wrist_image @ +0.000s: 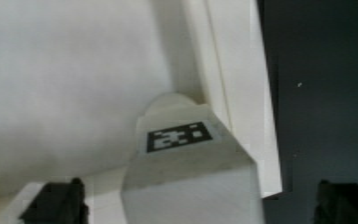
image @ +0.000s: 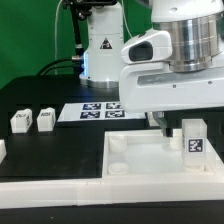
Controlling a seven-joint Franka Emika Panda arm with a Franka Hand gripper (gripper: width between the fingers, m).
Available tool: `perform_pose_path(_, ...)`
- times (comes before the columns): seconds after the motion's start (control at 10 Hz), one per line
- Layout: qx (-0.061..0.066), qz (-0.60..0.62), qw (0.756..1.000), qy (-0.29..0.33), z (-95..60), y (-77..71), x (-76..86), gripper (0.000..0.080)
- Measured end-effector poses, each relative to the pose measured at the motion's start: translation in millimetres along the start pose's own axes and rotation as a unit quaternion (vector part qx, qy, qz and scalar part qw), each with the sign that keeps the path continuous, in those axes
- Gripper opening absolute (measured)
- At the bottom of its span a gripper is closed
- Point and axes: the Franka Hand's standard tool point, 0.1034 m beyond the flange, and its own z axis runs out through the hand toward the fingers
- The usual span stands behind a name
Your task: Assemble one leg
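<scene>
- gripper (wrist_image: 197, 206) is spread wide, one finger either side of the leg (wrist_image: 179, 140), with a visible gap on both sides, so nothing's pinched
- exterior view: the leg (image: 193, 140) is at the right edge of the frame, upright on the white tray (image: 150, 176), tag facing the camera
- spare legs (image: 45, 119) are at mid-left on the black table (image: 40, 95)

Within the black-tipped claw (wrist_image: 197, 203), a white leg (wrist_image: 202, 178) bears a black-and-white square-patterned tag (wrist_image: 176, 137); white tray (image: 60, 182) underneath, black counter (image: 40, 95) beyond.
</scene>
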Motion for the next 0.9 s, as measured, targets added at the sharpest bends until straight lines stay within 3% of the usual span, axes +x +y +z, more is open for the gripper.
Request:
perform_pose_path(0.2, 0.001, 0.012, 1.000, 0.000, 0.2, 1.3, 0.1, 0.0404)
perform_pose_path(0.3, 0.002, 0.032, 0.999, -0.001, 0.4, 0.4, -0.3, 0.0404)
perform_pose_path(0.4, 0.002, 0.106, 0.994, -0.003, 1.3, 2.8, -1.0, 0.0298)
perform_pose_path(0.6, 0.003, 0.195, 0.981, -0.004, 1.4, 2.8, -0.9, 0.0296)
perform_pose_path(0.7, 0.011, 0.317, 0.948, -0.004, 1.2, 2.4, -0.1, 0.0296)
perform_pose_path(0.9, 0.028, 0.518, 0.855, -0.009, 3.7, -0.3, -0.1, 0.0296)
